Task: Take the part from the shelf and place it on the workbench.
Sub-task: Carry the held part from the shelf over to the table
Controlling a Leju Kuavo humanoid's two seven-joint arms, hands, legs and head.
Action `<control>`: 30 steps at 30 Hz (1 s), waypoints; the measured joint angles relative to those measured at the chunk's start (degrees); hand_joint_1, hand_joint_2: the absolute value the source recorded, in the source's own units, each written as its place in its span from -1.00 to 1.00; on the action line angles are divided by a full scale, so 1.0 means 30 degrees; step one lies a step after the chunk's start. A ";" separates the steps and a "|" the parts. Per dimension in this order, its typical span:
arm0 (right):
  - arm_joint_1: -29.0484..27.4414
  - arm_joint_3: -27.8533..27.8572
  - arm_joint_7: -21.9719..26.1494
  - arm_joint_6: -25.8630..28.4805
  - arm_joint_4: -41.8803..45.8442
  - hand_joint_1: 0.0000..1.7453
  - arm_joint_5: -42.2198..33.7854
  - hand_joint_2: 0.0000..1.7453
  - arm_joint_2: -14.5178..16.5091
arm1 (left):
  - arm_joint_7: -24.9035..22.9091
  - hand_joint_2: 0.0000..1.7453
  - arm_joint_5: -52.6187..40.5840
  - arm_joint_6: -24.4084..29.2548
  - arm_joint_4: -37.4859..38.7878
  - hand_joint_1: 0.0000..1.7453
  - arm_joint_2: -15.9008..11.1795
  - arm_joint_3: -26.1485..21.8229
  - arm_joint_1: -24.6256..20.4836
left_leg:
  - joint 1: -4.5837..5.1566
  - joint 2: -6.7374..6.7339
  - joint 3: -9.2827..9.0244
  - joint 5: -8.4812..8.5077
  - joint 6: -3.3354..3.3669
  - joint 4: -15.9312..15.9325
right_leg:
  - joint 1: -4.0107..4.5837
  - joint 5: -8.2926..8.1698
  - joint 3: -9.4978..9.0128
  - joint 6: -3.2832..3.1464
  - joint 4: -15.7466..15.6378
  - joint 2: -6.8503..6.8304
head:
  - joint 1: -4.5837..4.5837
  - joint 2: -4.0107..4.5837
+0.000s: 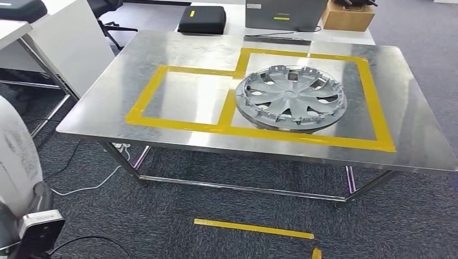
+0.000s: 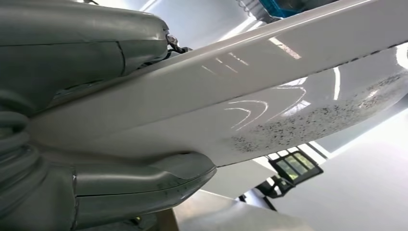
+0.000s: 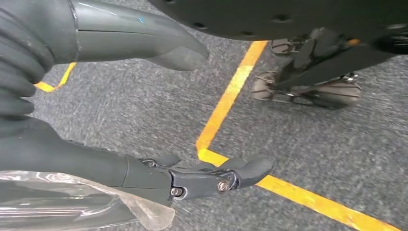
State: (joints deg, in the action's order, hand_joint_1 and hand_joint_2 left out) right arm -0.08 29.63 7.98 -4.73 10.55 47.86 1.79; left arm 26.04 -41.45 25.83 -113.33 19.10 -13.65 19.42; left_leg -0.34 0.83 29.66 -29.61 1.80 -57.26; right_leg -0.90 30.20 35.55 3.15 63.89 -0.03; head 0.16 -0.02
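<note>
So the grey hubcap (image 1: 292, 97) was sitting flat on the steel tabletop (image 1: 183, 65), inside the right-hand box of the yellow tape outline (image 1: 145, 94), with its clip side facing up and the spokes showing. It sat toward the left part of that box, its rim right up against the tape strip dividing the two boxes. The left-hand box had just bare metal in it.

Left hand (image 2: 72, 120): in its wrist view it was clamped on a glossy white part (image 2: 250, 91), with the thick grey thumb on one face and the fingers (image 2: 139, 185) on the other, so the panel was pinched between them. There was a speckled dark patch near the panel's far end. The head view caught a white curved shape at the lower left edge, but I couldn't tell if that was the same panel.

Right hand (image 3: 120, 110): it hung over the grey carpet (image 3: 144, 106) near a corner of yellow floor tape (image 3: 226, 106), thumb and fingers (image 3: 216, 178) well apart and nothing between them. Some clear plastic wrap (image 3: 72, 202) showed by the wrist.

Behind the tabletop there were a black case (image 1: 202, 20) and a cardboard box (image 1: 348, 16), and a short strip of yellow tape (image 1: 254, 229) on the carpet in front of it.
</note>
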 joint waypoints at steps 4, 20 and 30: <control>0.0366 0.0029 -0.0452 0.0310 0.0002 -1.00 0.0275 1.00 0.0346 | -0.0997 1.00 -0.0646 -0.0346 0.0464 1.00 -0.0504 0.0552 -0.0688 | 0.0091 0.0069 -0.0112 -0.0239 -0.0354 -0.0092 | 0.0072 -0.0569 -0.1029 -0.0358 -0.2030 0.0103 | -0.0013 0.0000; 0.0675 0.0038 -0.0621 0.0588 0.0024 -1.00 0.0590 1.00 0.0869 | -0.1600 1.00 -0.0507 -0.0646 0.1040 1.00 -0.2026 0.0752 -0.1115 | 0.0053 -0.0048 0.1079 0.0447 -0.0421 -0.0610 | 0.0014 0.0384 -0.2010 -0.0303 -0.2237 0.0304 | -0.0096 0.0000; 0.0591 0.0577 -0.0585 0.0658 0.0078 -1.00 0.0417 1.00 0.0862 | -0.2754 1.00 -0.1962 -0.2266 0.1265 1.00 -0.2251 0.1156 -0.1280 | 0.0133 -0.0661 0.0227 -0.0178 0.0165 -0.0353 | 0.0126 0.0350 0.0675 -0.0216 0.0990 -0.0146 | 0.0060 0.0000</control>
State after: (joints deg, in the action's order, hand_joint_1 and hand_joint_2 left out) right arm 1.69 31.36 6.23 -2.75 10.79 49.11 4.37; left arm 17.78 -47.34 19.03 -109.54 12.35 -10.18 15.58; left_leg 0.06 -1.15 30.34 -30.14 2.30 -58.32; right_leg -0.52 31.25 37.58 2.50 66.86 -0.47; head 0.34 -0.02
